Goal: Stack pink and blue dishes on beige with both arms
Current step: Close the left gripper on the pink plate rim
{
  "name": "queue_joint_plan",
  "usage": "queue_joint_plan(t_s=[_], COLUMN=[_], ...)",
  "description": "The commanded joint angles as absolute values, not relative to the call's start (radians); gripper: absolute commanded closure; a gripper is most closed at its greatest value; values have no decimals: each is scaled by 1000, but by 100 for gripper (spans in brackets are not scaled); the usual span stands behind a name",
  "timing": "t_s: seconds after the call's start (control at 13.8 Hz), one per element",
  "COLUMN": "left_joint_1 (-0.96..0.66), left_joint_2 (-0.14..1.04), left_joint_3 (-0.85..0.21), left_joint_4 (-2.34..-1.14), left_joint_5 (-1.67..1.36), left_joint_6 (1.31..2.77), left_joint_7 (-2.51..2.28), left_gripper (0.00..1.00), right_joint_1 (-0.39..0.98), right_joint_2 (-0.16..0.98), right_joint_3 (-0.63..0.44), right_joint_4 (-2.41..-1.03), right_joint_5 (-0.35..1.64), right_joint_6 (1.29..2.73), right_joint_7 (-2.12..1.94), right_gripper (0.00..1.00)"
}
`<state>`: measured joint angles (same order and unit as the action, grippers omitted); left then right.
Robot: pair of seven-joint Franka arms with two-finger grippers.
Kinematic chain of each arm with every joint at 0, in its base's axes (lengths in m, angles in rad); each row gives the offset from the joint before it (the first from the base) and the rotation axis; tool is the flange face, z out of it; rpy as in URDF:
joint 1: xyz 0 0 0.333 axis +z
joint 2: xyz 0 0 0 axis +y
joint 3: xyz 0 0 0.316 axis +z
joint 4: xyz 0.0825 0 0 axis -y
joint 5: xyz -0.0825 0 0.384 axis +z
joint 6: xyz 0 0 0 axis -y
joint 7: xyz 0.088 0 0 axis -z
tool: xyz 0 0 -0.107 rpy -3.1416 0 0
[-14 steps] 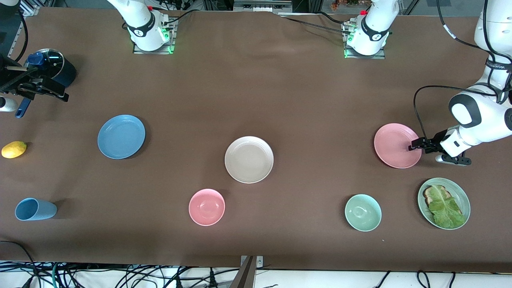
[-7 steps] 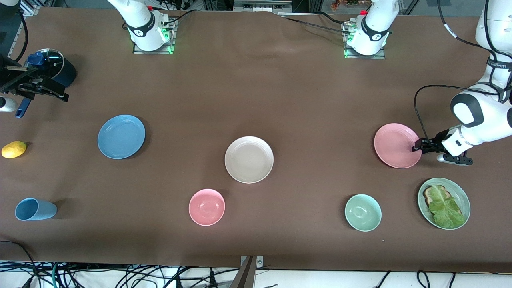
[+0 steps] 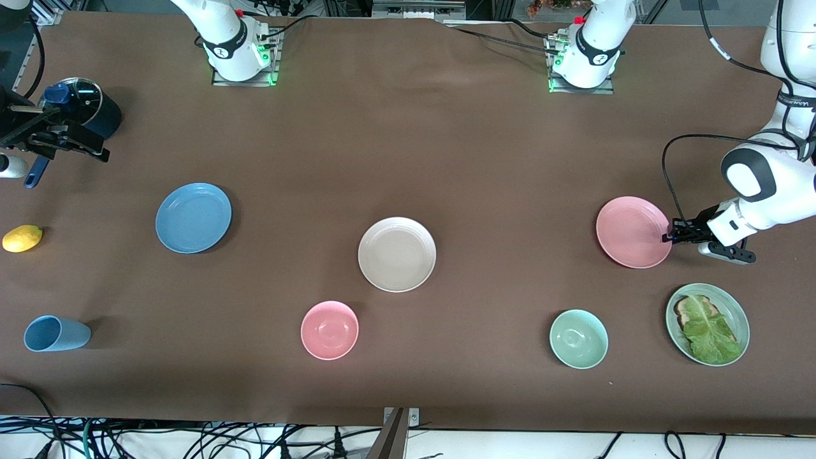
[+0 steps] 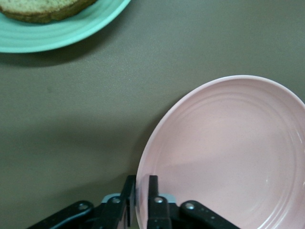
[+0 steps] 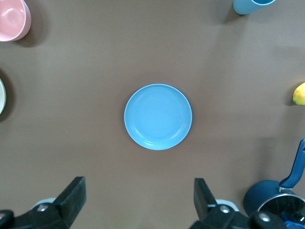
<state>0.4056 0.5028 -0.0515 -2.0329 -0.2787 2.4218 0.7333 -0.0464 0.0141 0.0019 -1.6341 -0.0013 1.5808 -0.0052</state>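
The pink plate (image 3: 631, 231) lies flat on the table toward the left arm's end. My left gripper (image 3: 669, 237) is shut on its rim, one finger inside the plate (image 4: 228, 157) and one outside, as the left wrist view shows at the gripper (image 4: 141, 183). The beige plate (image 3: 396, 254) sits mid-table with nothing on it. The blue plate (image 3: 193, 217) lies toward the right arm's end. My right gripper (image 3: 64, 139) hangs high and open by the table's end; from the right gripper (image 5: 138, 188) the blue plate (image 5: 157, 116) shows well below.
A pink bowl (image 3: 329, 329) and a green bowl (image 3: 578, 338) stand nearer the front camera. A green plate with toast and lettuce (image 3: 707, 324) sits close to the pink plate. A blue cup (image 3: 54, 333), a lemon (image 3: 22, 238) and a dark pot (image 3: 86, 108) are at the right arm's end.
My left gripper's fingers have closed onto the pink plate's rim, and the hand has drawn back slightly toward its end of the table. The plate and the right arm have not moved.
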Motion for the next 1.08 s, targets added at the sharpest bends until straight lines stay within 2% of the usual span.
queue_joint_plan(t_s=[0.0, 0.36, 1.01], left_joint_1=[413, 408, 332], left_joint_2=[477, 471, 339], left_joint_3=[-54, -54, -67], left_joint_4=[-2048, -2043, -2011], left_joint_5=[-331, -336, -324], left_joint_6=[2402, 2385, 2220], left_joint_7=[775, 770, 559], left_gripper=[100, 100, 100], right_joint_1=[-52, -52, -52], right_joint_2=[-8, -8, -8], right_joint_3=[3, 3, 3], right_joint_4=[-1647, -1647, -1647], right_joint_5=[11, 12, 12], right_joint_6=[1572, 1572, 1572], right_joint_7=[-18, -18, -18], right_gripper=[0, 0, 0])
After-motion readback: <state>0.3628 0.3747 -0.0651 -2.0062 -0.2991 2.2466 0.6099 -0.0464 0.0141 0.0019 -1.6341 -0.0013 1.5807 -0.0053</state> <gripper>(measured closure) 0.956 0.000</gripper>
